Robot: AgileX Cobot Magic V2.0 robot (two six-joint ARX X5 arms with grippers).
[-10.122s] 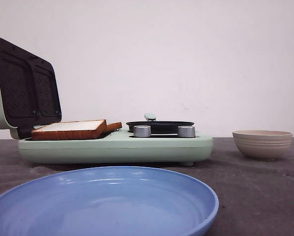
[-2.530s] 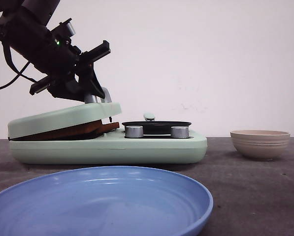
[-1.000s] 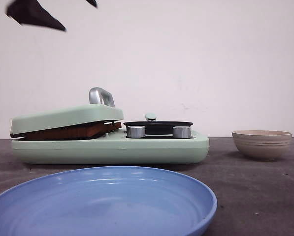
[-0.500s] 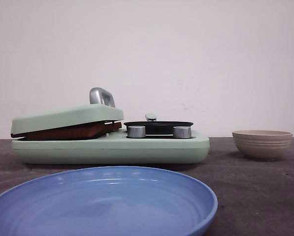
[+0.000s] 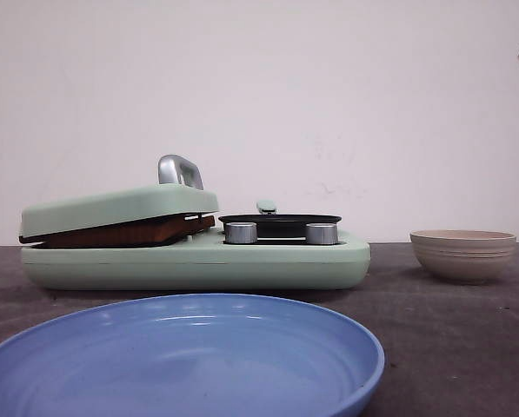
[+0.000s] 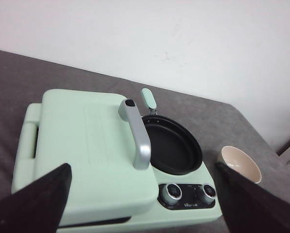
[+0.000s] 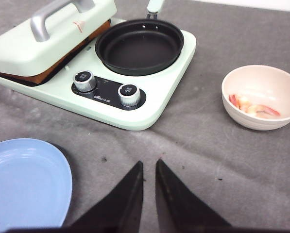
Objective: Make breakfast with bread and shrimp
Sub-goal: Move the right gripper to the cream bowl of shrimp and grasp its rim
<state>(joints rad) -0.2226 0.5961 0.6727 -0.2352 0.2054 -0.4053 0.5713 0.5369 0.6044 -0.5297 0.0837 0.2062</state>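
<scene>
Right hand (image 7: 148, 187) hangs almost closed and empty; left hand (image 6: 140, 204) is wide; we judge the bread (image 5: 120, 233) done under the lid (image 5: 120, 207); the shrimp (image 7: 254, 108) wait in the right bowl (image 7: 261, 124), pan (image 7: 139, 44) bare.

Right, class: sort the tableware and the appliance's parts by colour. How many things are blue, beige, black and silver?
Blue: 1, the plate
Beige: 1, the bowl
Black: 1, the frying pan
Silver: 3, two knobs and the lid handle
Total: 6
</scene>
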